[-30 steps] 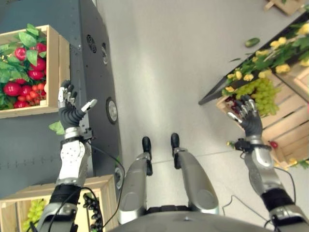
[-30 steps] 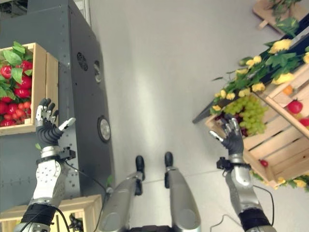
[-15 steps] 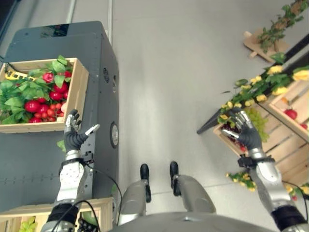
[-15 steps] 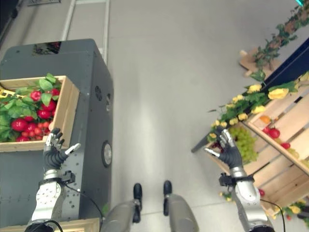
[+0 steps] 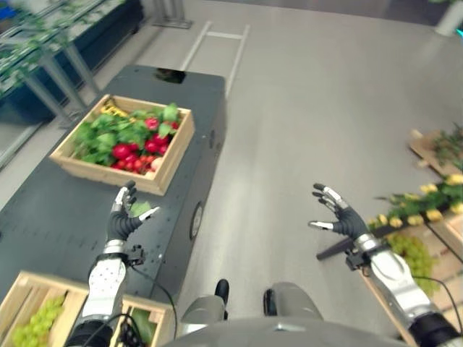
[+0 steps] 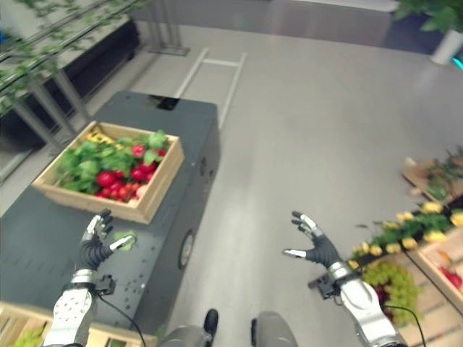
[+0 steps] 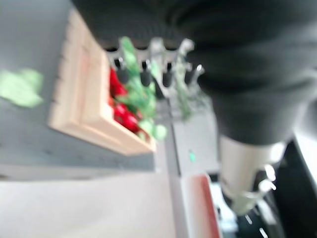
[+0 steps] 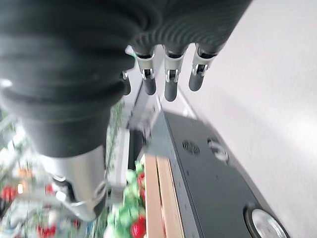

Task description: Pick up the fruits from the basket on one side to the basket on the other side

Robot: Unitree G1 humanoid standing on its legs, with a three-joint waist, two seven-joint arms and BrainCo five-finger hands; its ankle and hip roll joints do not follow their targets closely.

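Observation:
A wooden crate (image 5: 173,148) full of red fruits (image 5: 121,152) and green leaves sits on a dark grey cabinet (image 5: 58,217) at my left. The same crate (image 7: 74,114) lies past the fingers in the left wrist view. My left hand (image 5: 121,220) is raised just in front of the crate, open and empty, apart from it. My right hand (image 5: 340,217) hovers open and empty over the floor at the right. Beside it a wooden crate (image 6: 434,264) holds green grapes (image 5: 412,254) among yellow flowers (image 5: 416,217).
A second wooden crate (image 5: 25,303) with green grapes (image 5: 32,325) stands at the lower left, close to my left arm. A loose green leaf (image 5: 139,208) lies on the cabinet top. Metal racks (image 5: 51,65) with plants stand at the far left. Grey floor (image 5: 311,108) stretches ahead.
The camera has tilted up, so the whole scene shifted and more floor and the far racks show. Both hands stay raised and open; the right one is now away from the grapes.

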